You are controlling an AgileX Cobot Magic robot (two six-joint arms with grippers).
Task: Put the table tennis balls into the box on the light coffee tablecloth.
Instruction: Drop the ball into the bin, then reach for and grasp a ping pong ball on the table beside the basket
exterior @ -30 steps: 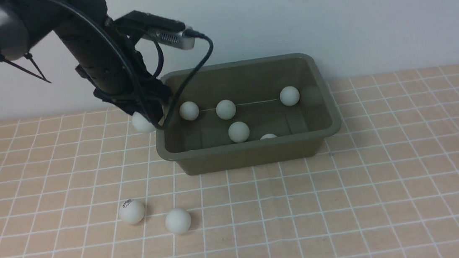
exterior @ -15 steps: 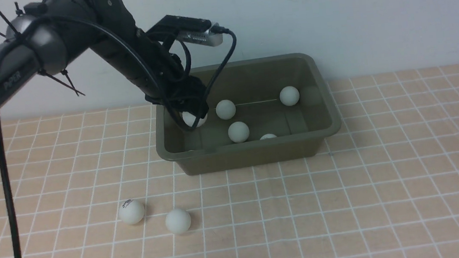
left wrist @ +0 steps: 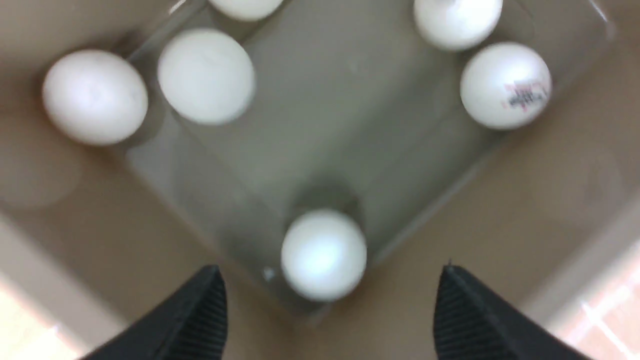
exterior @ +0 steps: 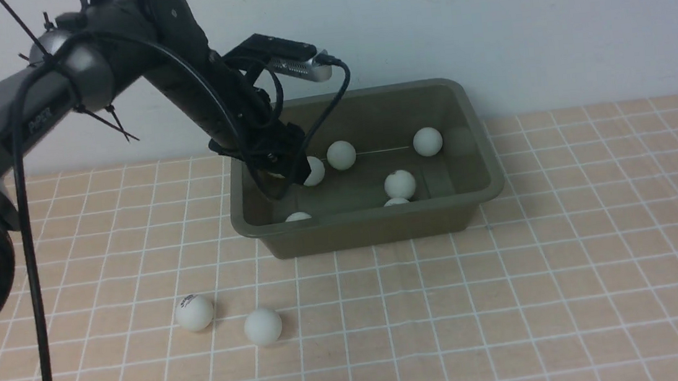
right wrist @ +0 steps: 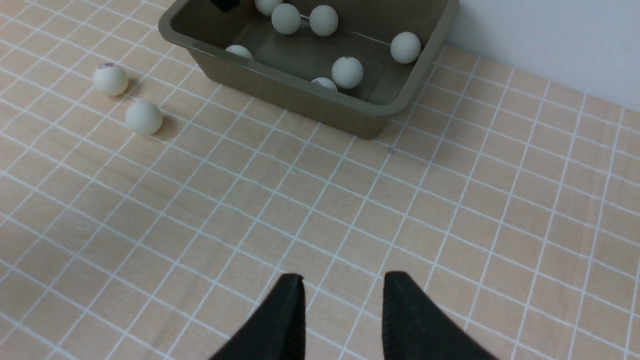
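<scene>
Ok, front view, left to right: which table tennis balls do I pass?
Logo ball → plain ball, both on the cloth; then in the box: half-hidden ball → centre-back ball → rightmost ball. The rest overlap.

Setting: robot lab test bench. Gridded light coffee tablecloth (exterior: 511, 298) lies under the box (exterior: 380, 230), with a bare white wall (exterior: 546, 21) directly behind the box. The black left arm (exterior: 178, 75), with cable-tied wiring and a wrist camera (exterior: 292, 64), extends over the box.
</scene>
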